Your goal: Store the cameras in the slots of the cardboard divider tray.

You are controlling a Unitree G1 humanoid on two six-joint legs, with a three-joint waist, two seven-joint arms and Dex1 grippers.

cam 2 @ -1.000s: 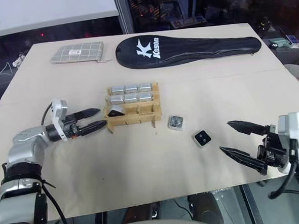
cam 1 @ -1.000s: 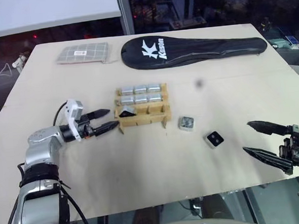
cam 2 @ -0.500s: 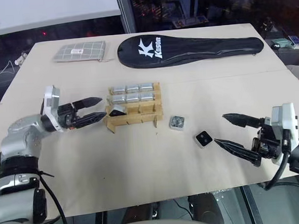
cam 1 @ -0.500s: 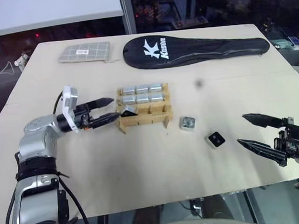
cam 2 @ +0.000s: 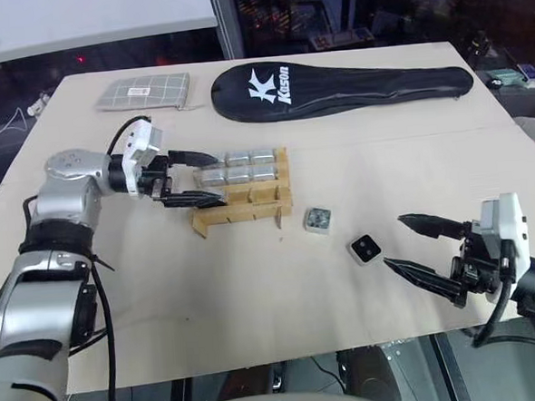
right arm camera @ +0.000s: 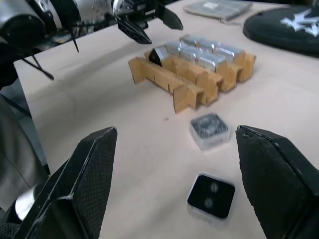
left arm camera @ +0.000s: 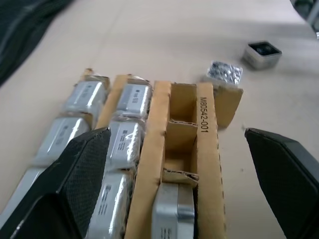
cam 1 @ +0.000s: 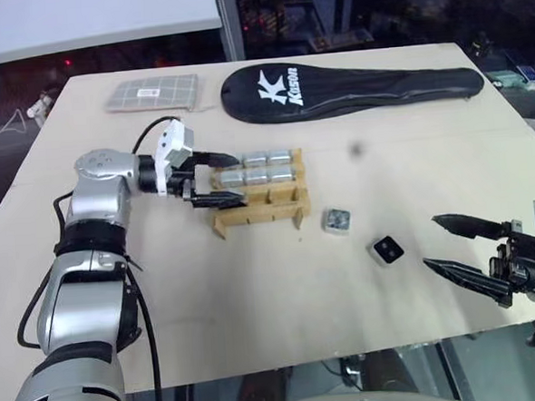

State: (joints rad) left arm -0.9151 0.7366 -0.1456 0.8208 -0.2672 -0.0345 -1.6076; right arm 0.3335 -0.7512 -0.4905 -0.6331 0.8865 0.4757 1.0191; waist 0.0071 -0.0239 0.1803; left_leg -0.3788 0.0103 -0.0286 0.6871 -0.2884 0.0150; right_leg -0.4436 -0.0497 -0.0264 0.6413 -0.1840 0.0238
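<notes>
Two cameras loose: we see the silvery grey camera [cam 1: 335, 220] and the black-faced camera [cam 1: 386, 249] on the desk [cam 1: 256, 310], just right of the cardboard divider tray [cam 1: 255, 194].
Change: our left pincer [cam 1: 221, 178] has swung from beside the tray to over its left end, after seating a camera, we judge.
Left pincer: wide open, empty, pointing right.
Right pincer [cam 1: 459, 247]: open, empty, level, near the black-faced camera.
</notes>
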